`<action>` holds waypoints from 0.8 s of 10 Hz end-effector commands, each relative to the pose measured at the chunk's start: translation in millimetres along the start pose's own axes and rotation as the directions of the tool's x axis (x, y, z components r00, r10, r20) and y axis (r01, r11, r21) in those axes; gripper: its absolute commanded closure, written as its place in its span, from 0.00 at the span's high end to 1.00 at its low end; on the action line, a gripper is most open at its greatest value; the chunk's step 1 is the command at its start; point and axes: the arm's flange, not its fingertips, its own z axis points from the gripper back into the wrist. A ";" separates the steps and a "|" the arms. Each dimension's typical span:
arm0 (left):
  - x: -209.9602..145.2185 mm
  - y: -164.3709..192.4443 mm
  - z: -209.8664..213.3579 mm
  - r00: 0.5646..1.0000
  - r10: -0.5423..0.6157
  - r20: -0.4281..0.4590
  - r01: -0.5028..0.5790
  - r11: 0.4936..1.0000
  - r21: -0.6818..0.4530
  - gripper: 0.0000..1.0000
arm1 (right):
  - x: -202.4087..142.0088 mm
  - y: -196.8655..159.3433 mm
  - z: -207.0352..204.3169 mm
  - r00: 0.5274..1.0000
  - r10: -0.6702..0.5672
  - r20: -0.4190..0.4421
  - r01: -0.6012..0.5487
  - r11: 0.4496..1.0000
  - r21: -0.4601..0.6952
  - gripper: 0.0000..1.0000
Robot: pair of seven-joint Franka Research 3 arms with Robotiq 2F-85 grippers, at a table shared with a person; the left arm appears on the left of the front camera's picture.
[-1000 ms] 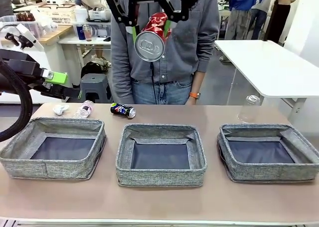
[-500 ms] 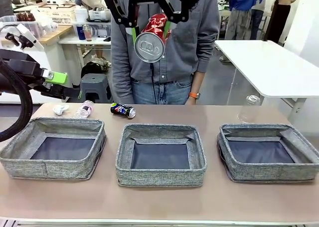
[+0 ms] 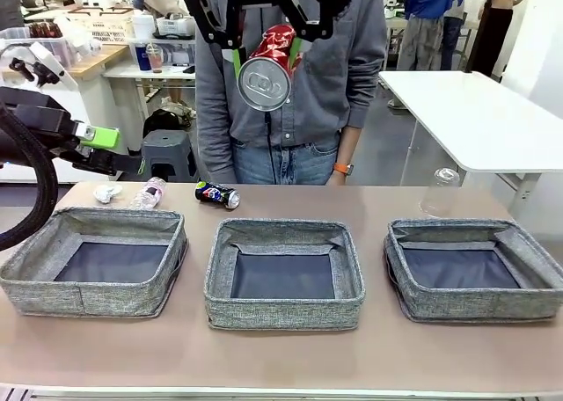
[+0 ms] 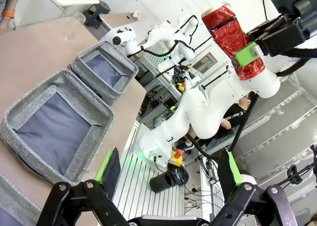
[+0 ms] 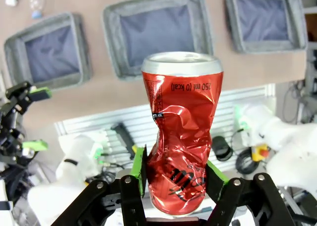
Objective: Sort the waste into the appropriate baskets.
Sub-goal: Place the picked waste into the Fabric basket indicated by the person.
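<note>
High above the middle basket (image 3: pixel 281 234), with clear air beneath, the right hand (image 3: pixel 268 54) grips a red can (image 3: pixel 264 80), its crumpled side facing the right wrist camera, while the left hand (image 3: pixel 110 150) hangs open near the surface's (image 3: pixel 281 357) far left corner.

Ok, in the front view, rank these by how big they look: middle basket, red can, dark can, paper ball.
1. middle basket
2. red can, held up near the camera, so its size is likely inflated
3. dark can
4. paper ball, clearly smaller than the dark can
</note>
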 end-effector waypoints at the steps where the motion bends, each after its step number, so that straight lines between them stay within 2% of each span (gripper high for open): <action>1: 0.5 -0.3 -2.2 1.000 -0.020 0.015 0.020 1.000 -0.015 1.00 | -2.4 0.1 1.6 1.000 -0.014 0.008 0.014 1.000 -0.001 0.48; 8: 0.5 -0.3 -2.2 1.000 -0.020 0.015 0.020 1.000 -0.015 1.00 | -2.4 0.1 1.6 1.000 -0.014 0.008 0.014 1.000 -0.001 0.48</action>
